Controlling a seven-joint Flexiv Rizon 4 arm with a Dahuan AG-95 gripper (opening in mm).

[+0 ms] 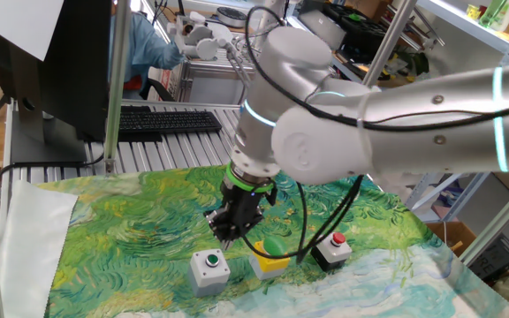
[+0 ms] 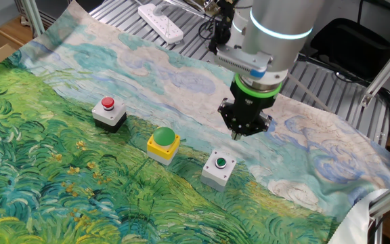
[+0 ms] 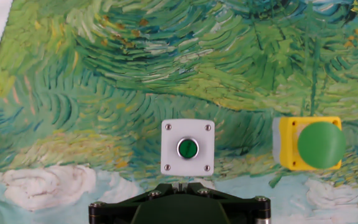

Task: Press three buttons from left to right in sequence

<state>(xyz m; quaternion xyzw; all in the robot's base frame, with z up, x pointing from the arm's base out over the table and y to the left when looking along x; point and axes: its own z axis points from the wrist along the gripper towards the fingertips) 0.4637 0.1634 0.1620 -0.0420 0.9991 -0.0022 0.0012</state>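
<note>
Painted cloth (image 2: 59,176), keyboard (image 1: 166,121), power strip (image 2: 161,22)

Pincer (image 3: 188,184) fingertips visible (hand view), black box out of frame there

Grey box (image 2: 219,169), yellow box (image 2: 162,146), black box (image 2: 110,113), green-swirled painted cloth (image 2: 59,176).

a slatted metal table (image 1: 162,150) is covered by a painted green and blue cloth (image 2: 59,183); on the cloth a grey button box (image 2: 219,169), a yellow button box (image 2: 163,144) and a black button box (image 2: 109,112) are set in a row.
</note>
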